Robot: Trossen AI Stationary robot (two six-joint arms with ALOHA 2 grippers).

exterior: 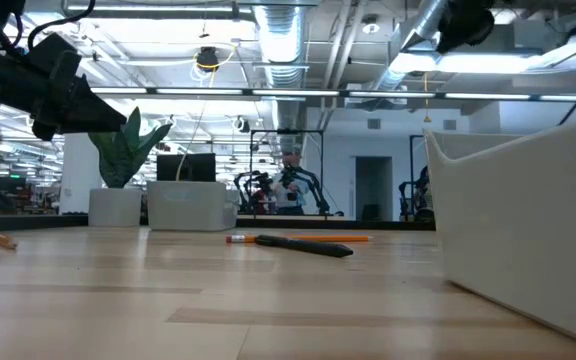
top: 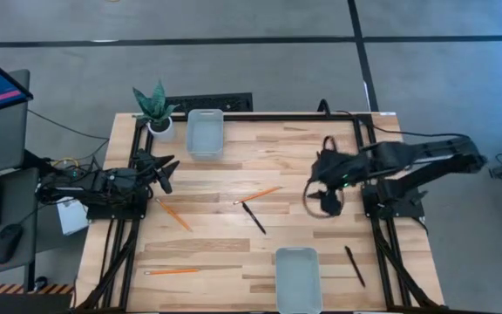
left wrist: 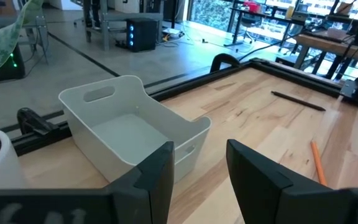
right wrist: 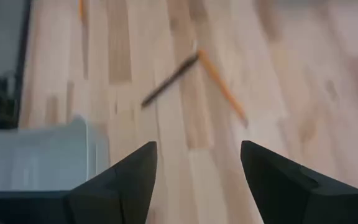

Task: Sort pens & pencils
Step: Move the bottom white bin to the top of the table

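A: Largest item first?

B: Wooden table [top: 234,253], butcher-block top in a black frame. Everything else is placed against the near white bin [top: 297,279], which sits at the table's front edge, right of centre.

A: Arms?

B: Right arm reaches in from the table's right side. The right gripper [top: 324,199] hangs above the wood, behind the near bin, fingers spread wide with nothing between them. Its wrist view looks down on a crossed pen and pencil and a corner of that bin. The left arm waits far to the bin's left, at the table's left edge. The left gripper [top: 166,171] has its fingers [left wrist: 160,174] partly apart and empty.

A: Containers and decor?

B: A second white bin [top: 205,133] stands at the back edge, well behind and left of the near bin. A potted plant [top: 156,109] in a white pot stands just beside it, at the back-left corner.

A: The pencils?

B: Three orange pencils. One [top: 259,194] lies mid-table behind the near bin. One [top: 177,215] is farther left, near the left arm. One [top: 172,271] is at the front, well left of the bin.

A: The pens?

B: Three black pens show. One [top: 253,217] lies just beside the mid-table pencil, their ends close. Another lies just right of the near bin, and the third lies toward the back right, under the right arm. None of these is in either bin.
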